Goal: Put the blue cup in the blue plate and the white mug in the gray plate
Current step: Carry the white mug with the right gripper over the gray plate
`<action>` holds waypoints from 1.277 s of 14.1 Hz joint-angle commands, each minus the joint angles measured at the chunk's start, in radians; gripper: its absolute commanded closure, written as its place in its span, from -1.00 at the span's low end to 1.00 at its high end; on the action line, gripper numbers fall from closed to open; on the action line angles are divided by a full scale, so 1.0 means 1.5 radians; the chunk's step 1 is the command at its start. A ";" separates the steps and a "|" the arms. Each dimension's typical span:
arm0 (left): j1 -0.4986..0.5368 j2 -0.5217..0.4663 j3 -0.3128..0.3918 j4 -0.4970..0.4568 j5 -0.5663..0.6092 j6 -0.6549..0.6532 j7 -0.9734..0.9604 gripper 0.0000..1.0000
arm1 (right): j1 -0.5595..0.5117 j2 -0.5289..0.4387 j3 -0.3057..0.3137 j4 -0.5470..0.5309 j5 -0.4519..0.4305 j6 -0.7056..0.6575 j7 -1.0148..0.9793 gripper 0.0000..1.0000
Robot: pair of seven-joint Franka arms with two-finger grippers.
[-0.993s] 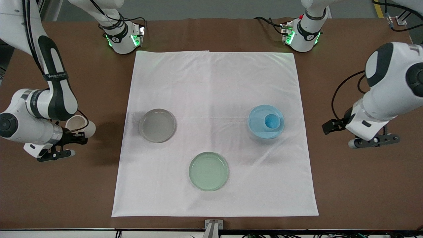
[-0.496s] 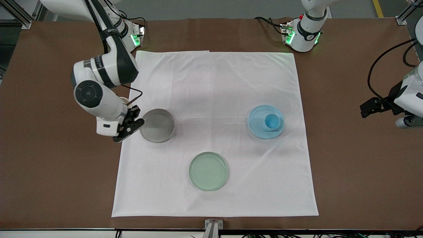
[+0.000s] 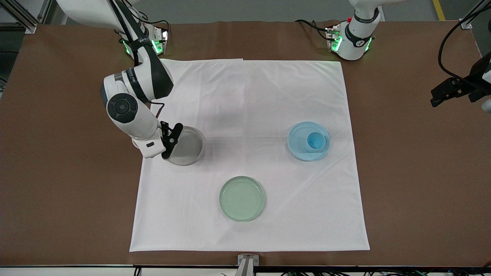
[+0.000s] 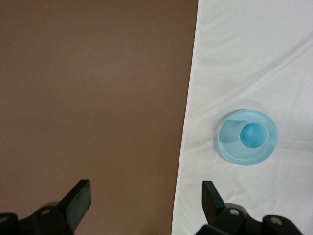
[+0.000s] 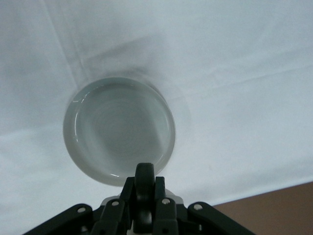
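The blue cup (image 3: 316, 140) stands in the blue plate (image 3: 298, 148) on the white cloth; both show in the left wrist view, the cup (image 4: 253, 135) in the plate (image 4: 229, 148). The gray plate (image 3: 188, 147) lies toward the right arm's end and holds nothing. My right gripper (image 3: 170, 140) hangs over that plate's edge, shut on the white mug's black handle (image 5: 145, 177). Only a sliver of the mug's body (image 5: 172, 198) shows, and the arm hides it in the front view. The gray plate (image 5: 117, 127) lies below. My left gripper (image 3: 448, 92) is open and empty over the brown table (image 4: 88, 88).
A pale green plate (image 3: 242, 198) lies on the white cloth (image 3: 249, 96), nearer to the front camera than the other two plates. The brown table (image 3: 57, 191) surrounds the cloth. The arms' bases stand along the table edge farthest from the front camera.
My right arm has carried the mug from over the brown table at its end to over the gray plate's edge. My left arm has drawn away toward its end of the table.
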 commanded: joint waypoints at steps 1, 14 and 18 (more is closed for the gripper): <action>-0.005 -0.027 0.010 -0.024 -0.034 -0.018 0.007 -1.00 | 0.030 0.019 -0.001 -0.015 -0.009 0.028 -0.040 0.99; -0.005 -0.031 -0.005 -0.028 -0.044 -0.013 0.007 -1.00 | 0.071 0.108 0.012 -0.031 -0.001 0.136 -0.067 0.98; -0.004 -0.031 -0.005 -0.028 -0.049 -0.013 0.009 -1.00 | 0.071 0.110 0.012 -0.031 0.000 0.138 -0.066 0.91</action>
